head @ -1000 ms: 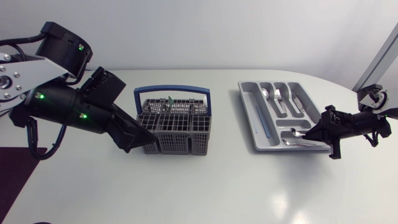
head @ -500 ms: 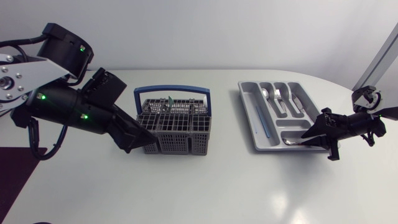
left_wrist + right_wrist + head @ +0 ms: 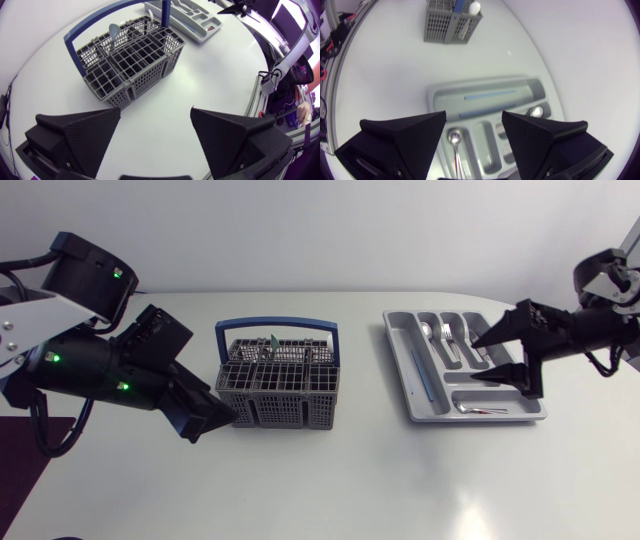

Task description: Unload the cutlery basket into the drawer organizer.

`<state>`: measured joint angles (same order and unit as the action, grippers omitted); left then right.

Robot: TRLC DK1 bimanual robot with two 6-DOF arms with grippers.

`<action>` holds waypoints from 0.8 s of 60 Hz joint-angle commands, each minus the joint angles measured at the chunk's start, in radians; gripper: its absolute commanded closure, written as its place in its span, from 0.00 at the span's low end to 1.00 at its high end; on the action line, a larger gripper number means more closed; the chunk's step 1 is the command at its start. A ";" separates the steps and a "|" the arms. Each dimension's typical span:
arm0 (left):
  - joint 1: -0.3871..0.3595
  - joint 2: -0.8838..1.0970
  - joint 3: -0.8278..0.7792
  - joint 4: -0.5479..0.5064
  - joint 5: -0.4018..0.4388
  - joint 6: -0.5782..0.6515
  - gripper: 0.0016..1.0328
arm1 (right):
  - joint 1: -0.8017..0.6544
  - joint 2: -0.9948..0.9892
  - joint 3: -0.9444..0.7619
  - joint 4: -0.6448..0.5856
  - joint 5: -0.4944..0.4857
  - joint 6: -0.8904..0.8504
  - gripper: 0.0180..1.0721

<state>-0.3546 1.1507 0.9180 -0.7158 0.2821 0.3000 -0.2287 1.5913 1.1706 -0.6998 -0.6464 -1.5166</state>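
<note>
Since a second ago the right gripper (image 3: pixel 472 362) has risen from the near right corner of the drawer organizer (image 3: pixel 396 360). It now hangs above the middle compartments, fingers spread and empty. The spoon (image 3: pixel 478 410) it was carrying lies flat in the crosswise compartment along the organizer's near edge. The left gripper (image 3: pixel 213 427) has drawn back a little and hangs well above the table by the near left corner of the cutlery basket (image 3: pixel 290 395), fingers wide apart, holding nothing.

Two utensils show in the basket: one pale green-blue, standing upright in a rear cell, close by the blue handle (image 3: pixel 277 326), and a whitish one at the rear right corner. In the left wrist view the basket lies straight ahead of that gripper, with the green-blue utensil toward its far side. Its long axis is vertical, so I judge it calls for a grasp from above. The left arm is much the nearer; the right is well apart, beyond the gap between basket and organizer.

The table (image 3: pixel 350 480) is white, smooth and matte, with the basket at its middle and the organizer toward its rounded right edge. The handle's arch and the cell walls probably leave little room for broad fingers.
</note>
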 commanded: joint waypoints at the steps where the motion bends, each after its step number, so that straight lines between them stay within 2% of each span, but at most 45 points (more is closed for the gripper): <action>1: 0.005 -0.019 -0.065 0.018 -0.032 0.027 0.09 | 0.089 -0.007 0.011 0.043 -0.033 0.211 0.18; 3: 0.006 -0.026 -0.087 0.032 -0.032 0.027 0.11 | 0.126 -0.007 0.008 0.079 -0.033 0.283 0.20; 5: 0.008 -0.031 -0.108 0.044 -0.034 0.028 0.13 | 0.166 -0.007 0.004 0.105 -0.035 0.331 0.25; 14: 0.014 -0.042 -0.205 0.113 -0.044 0.030 0.34 | 0.304 0.024 -0.014 0.342 -0.041 0.635 0.70; 22: 0.022 -0.011 -0.260 0.196 -0.049 0.028 0.59 | 0.402 0.101 0.018 0.444 -0.022 0.762 0.93; 31: 0.040 0.043 -0.297 0.322 -0.064 0.021 0.84 | 0.456 0.182 0.083 0.505 -0.016 0.894 0.95; 41: 0.052 0.119 -0.303 0.431 -0.066 0.008 0.88 | 0.503 0.228 0.110 0.576 0.007 0.981 0.95; 48: 0.057 0.184 -0.291 0.490 -0.072 0.013 0.90 | 0.525 0.249 0.146 0.580 0.011 1.007 0.95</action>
<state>-0.3084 1.2823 0.6380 -0.2516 0.2218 0.3141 0.2806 1.8091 1.2785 -0.1307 -0.6411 -0.5640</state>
